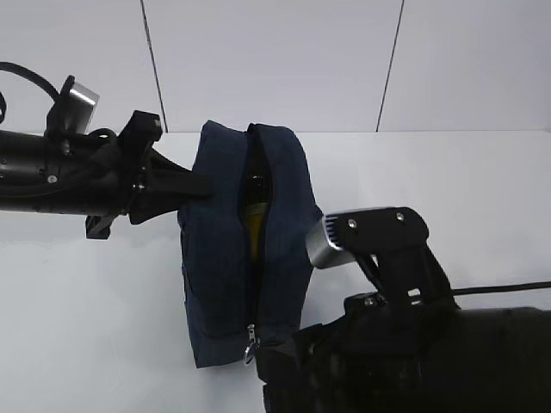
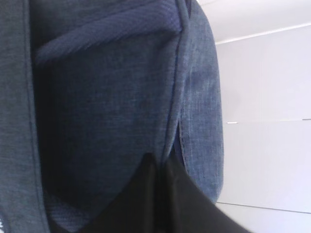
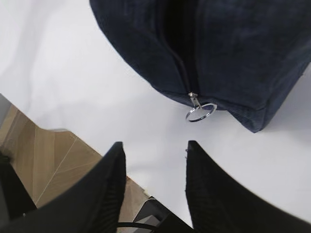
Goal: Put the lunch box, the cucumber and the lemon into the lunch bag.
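Observation:
The navy lunch bag (image 1: pixel 228 258) stands on end mid-table. Its zipper runs down the front to a silver ring pull (image 1: pixel 250 348). The upper stretch of the zipper gapes, and something yellowish (image 1: pixel 252 222) shows inside; I cannot tell what it is. The lunch box, cucumber and lemon are otherwise hidden. My left gripper (image 1: pixel 205 186) is shut, its tips pinched on the bag's left side at a fabric seam (image 2: pixel 171 141). My right gripper (image 3: pixel 154 145) is open and empty, a short way in front of the ring pull (image 3: pixel 200 111), not touching it.
The white table (image 1: pixel 465 172) stretches around the bag, with white wall panels behind. In the right wrist view the table's near edge and wooden floor (image 3: pixel 48 160) lie just beside my right fingers. My right arm's bulk (image 1: pixel 405 344) fills the lower right.

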Controlling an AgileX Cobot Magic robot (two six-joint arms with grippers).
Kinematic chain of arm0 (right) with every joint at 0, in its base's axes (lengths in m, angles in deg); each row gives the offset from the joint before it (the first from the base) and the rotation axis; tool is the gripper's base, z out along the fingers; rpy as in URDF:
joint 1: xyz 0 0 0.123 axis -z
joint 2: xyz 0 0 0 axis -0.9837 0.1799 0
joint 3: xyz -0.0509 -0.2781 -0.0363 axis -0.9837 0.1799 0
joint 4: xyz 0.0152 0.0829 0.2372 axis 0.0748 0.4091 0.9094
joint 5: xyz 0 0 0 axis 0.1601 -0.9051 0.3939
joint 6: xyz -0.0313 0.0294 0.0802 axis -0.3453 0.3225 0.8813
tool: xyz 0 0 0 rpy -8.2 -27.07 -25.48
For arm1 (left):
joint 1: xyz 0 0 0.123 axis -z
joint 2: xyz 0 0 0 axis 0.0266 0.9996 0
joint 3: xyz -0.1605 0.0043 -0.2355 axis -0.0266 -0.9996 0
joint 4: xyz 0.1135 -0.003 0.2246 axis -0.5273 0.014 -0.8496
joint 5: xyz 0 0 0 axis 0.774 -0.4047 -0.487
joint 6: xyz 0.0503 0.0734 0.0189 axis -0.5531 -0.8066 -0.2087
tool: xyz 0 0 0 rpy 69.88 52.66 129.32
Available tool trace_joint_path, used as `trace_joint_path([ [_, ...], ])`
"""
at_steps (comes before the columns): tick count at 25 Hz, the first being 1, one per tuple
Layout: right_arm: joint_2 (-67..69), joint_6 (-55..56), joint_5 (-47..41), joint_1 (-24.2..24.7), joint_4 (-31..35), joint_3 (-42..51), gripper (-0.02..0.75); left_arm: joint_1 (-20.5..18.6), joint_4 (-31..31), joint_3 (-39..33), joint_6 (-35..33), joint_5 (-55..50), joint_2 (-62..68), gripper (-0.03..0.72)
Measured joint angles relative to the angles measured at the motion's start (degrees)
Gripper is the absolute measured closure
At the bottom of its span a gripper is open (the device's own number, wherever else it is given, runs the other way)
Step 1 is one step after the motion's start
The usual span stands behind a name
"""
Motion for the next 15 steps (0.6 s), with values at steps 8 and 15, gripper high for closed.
trace_joint_path([
  [8, 5.06, 0.68, 10.06, -2.45, 3.51, 2.40, 0.413, 0.00, 1.70, 0.00, -0.12, -1.49, 0.09, 0.693],
  [15, 7.82, 2.15, 10.80, -3.59, 3.72, 1.36, 0.413, 0.00, 1.92, 0.00, -0.12, -2.03, 0.09, 0.694],
])
